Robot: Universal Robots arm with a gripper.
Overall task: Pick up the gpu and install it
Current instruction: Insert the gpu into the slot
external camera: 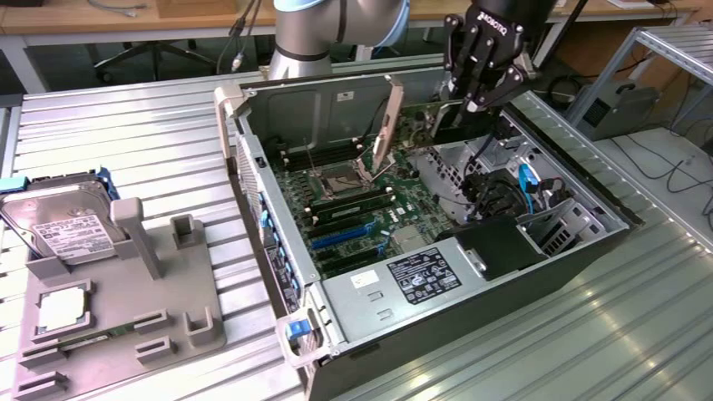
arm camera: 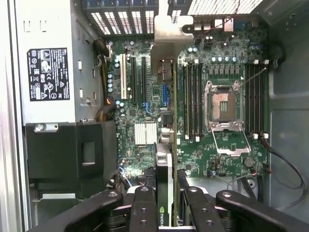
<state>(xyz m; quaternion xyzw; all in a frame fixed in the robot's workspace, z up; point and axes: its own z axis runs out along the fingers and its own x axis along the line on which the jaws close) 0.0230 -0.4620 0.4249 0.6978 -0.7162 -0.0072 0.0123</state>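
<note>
Clenched on the gpu [external camera: 432, 127] with the gripper [external camera: 473, 104], one black finger [arm camera: 143, 208] pressed to each flat face near the card's plain end. Holds it on edge, directly beneath the fingertips, running away from them to the silver bracket [external camera: 388, 125] at its far end. Hangs within the open side of the computer case [external camera: 306, 104], above the green motherboard [external camera: 346, 209]. In the wrist view, lines up along the strip of board between the long card slots [arm camera: 133, 77] and the memory slots [arm camera: 193, 101], with the open processor socket [arm camera: 224, 104] beyond the memory slots and the power supply [external camera: 429, 276] on the other side. Cannot tell whether touching the board or hanging clear of it.

Rests, case and all, on the ribbed metal table [external camera: 123, 134], toward the edge at the exterior view's right. Well apart from the gripper, by the table's edge at the exterior view's left: a grey holder [external camera: 179, 284], with a hard drive [external camera: 62, 225] propped tilted at its far end and a small square chip [external camera: 63, 307] lying flat nearer the table's front corner.
</note>
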